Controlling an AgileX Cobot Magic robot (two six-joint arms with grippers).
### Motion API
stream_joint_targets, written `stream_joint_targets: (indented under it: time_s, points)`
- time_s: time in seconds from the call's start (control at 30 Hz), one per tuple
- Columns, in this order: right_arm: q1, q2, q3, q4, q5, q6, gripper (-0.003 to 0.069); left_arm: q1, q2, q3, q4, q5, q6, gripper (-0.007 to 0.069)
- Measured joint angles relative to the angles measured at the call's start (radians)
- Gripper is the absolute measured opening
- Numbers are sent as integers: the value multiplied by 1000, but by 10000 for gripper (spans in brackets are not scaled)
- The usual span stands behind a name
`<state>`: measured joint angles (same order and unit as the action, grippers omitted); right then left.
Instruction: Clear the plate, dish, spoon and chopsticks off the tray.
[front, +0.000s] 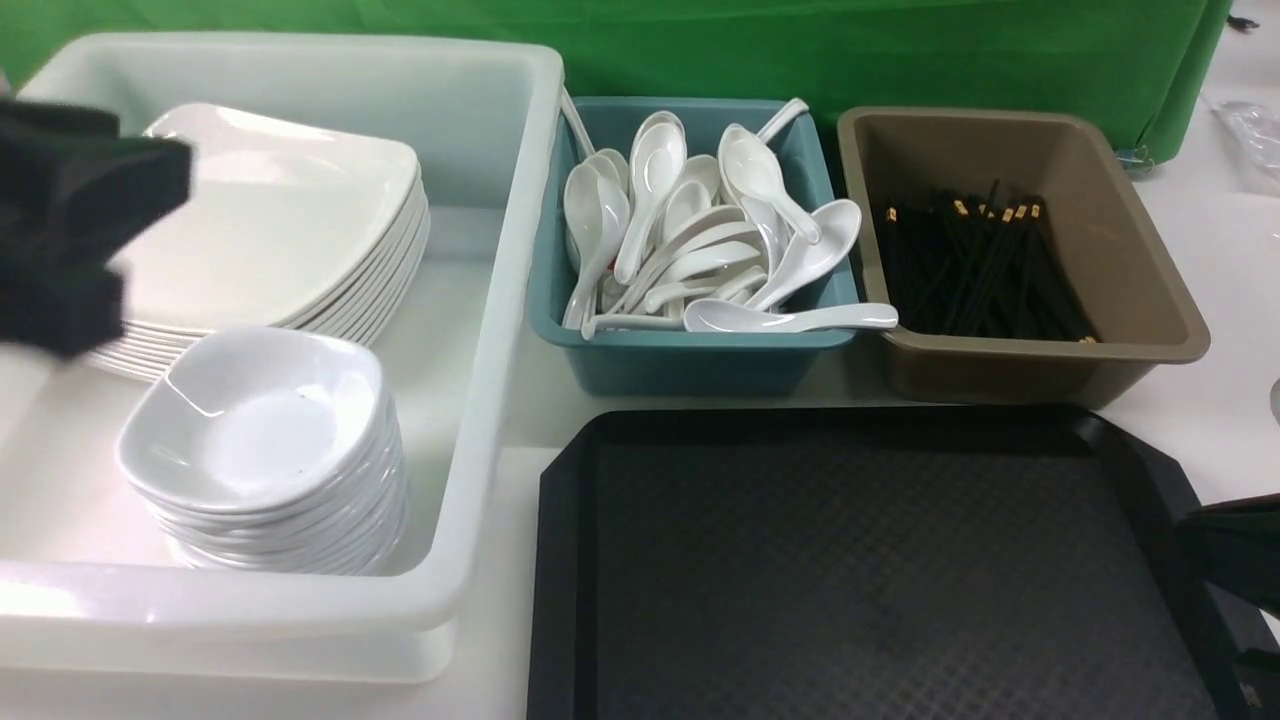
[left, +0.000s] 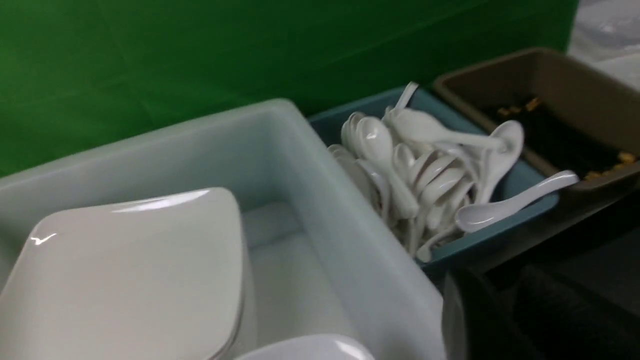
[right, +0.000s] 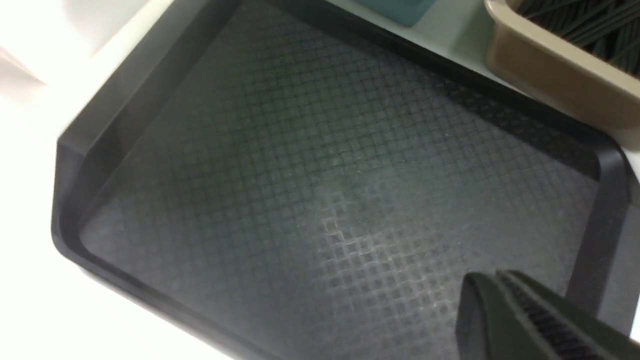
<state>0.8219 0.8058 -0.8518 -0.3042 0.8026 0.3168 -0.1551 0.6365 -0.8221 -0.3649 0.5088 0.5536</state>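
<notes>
The black tray (front: 860, 560) lies at the front right with nothing on it; it fills the right wrist view (right: 320, 175). A stack of white square plates (front: 270, 220) and a stack of small white dishes (front: 260, 420) sit in the white tub (front: 500, 300). White spoons (front: 700, 240) fill the teal tub (front: 690, 360). Black chopsticks (front: 980, 270) lie in the brown tub (front: 1130, 250). My left gripper (front: 60, 230) is a blurred black block above the tub's left side; how its jaws stand is unclear. My right gripper (right: 492, 285) is shut and empty above the tray's right edge.
One spoon (front: 790, 317) hangs over the teal tub's front right rim. The three tubs stand in a row behind and left of the tray. A green cloth (front: 800, 50) hangs at the back. The left wrist view shows the top plate (left: 130, 275) and the spoons (left: 430, 165).
</notes>
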Motion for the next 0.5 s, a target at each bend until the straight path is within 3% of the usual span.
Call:
stream_joint_targets:
  time_s: [0.07, 0.2, 0.5]
  points:
    - [0, 0, 0, 0, -5, 16, 52, 0, -105, 93, -72, -44, 57, 29]
    - [0, 0, 0, 0, -18, 41, 61, 0, -302, 296, -143, -144, 161, 9]
    - [0, 0, 0, 0, -22, 44, 71, 0, -493, 548, -146, -204, 178, 11]
